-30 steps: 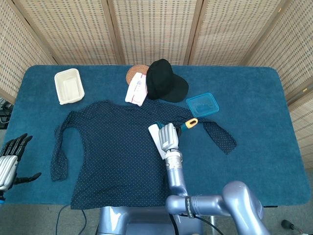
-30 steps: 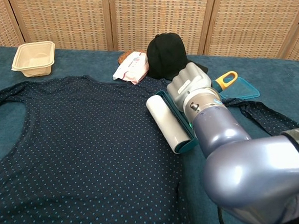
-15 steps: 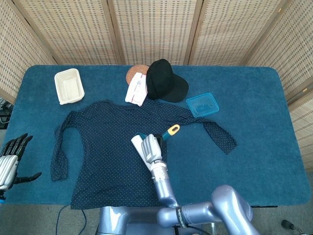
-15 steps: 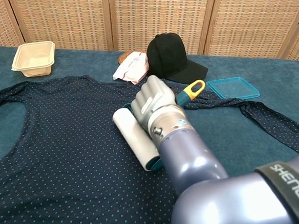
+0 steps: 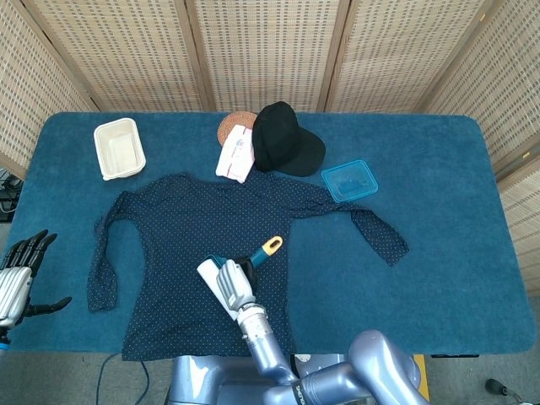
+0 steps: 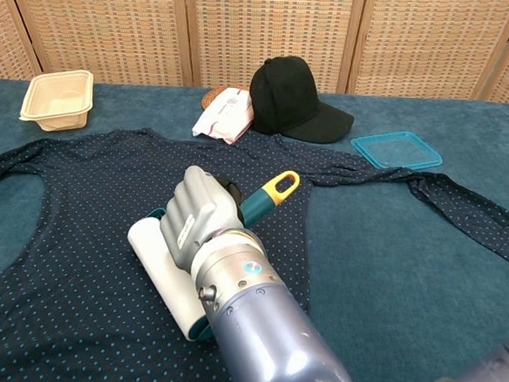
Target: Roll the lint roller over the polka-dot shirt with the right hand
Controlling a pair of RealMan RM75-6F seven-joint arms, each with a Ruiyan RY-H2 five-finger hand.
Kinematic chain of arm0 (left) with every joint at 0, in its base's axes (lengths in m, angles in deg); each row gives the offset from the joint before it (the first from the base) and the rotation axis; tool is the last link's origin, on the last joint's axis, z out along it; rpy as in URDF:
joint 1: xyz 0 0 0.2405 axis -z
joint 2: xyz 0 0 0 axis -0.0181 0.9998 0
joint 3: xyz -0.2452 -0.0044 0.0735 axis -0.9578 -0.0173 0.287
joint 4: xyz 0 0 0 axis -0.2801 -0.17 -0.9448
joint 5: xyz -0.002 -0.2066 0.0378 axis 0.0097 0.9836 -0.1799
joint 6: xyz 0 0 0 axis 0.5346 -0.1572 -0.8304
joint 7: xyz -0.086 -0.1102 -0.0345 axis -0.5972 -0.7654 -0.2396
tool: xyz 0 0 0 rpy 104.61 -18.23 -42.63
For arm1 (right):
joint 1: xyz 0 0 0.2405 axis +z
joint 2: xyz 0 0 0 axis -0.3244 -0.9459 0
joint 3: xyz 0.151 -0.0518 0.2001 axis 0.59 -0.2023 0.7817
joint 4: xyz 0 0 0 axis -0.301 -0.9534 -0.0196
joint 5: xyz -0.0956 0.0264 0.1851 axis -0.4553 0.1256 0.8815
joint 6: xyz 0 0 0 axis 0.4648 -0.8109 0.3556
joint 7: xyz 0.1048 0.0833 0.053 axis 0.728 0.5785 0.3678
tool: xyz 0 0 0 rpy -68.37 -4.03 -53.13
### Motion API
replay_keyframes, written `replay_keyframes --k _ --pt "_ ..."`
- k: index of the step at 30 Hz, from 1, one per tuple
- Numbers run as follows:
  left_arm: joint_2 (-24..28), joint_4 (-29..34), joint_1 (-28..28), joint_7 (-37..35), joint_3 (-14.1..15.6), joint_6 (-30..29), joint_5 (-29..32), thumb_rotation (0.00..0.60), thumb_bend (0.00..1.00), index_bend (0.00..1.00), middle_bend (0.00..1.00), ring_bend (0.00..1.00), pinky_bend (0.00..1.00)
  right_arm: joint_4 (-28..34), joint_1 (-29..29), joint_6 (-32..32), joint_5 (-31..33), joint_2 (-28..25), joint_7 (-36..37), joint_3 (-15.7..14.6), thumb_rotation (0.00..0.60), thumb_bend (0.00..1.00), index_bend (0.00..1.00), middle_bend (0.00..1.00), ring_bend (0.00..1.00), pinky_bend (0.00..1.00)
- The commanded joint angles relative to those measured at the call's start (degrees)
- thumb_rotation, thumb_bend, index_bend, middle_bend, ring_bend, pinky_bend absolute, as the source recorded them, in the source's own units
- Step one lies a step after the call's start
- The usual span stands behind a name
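The polka-dot shirt (image 5: 186,245) (image 6: 86,232) lies spread flat on the blue table, sleeves out to both sides. My right hand (image 5: 232,285) (image 6: 198,218) grips the lint roller's teal handle; its yellow loop end (image 5: 272,245) (image 6: 278,187) sticks out past the fingers. The white roller head (image 5: 211,278) (image 6: 157,267) presses on the shirt's lower middle. My left hand (image 5: 18,272) hangs off the table's left edge with fingers spread, holding nothing, seen only in the head view.
A black cap (image 5: 283,139) (image 6: 292,97), a wipes pack (image 5: 235,154) (image 6: 225,115) and a round coaster (image 5: 232,125) sit behind the shirt. A beige tray (image 5: 119,148) (image 6: 58,99) is back left. A blue lid (image 5: 348,180) (image 6: 395,149) lies by the right sleeve.
My right hand has drawn the roller across the shirt, from its right side toward the lower middle and nearer the front edge. The left hand has not moved.
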Motion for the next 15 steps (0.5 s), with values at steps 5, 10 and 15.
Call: replay_keyframes --k 5,10,15 --pt "0.0 0.0 0.0 0.1 0.0 -0.1 0.0 0.600 0.00 0.00 0.00 0.00 0.00 -1.3 -1.5 -0.6 0.0 -1.4 -0.9 0.7 0.600 0.89 0.71 1.00 1.00 1.00" --pt "-0.1 0.1 -0.1 0.4 0.1 -0.3 -0.2 0.600 0.00 0.00 0.00 0.00 0.00 -2.7 -4.2 -1.6 1.5 -4.7 -0.5 2.2 0.600 0.89 0.71 1.00 1.00 1.00" --pt "-0.1 0.3 -0.2 0.4 0.2 -0.4 -0.5 0.600 0.00 0.00 0.00 0.00 0.00 -2.2 -6.1 -2.2 2.5 -7.6 0.1 3.2 0.600 0.89 0.70 1.00 1.00 1.00"
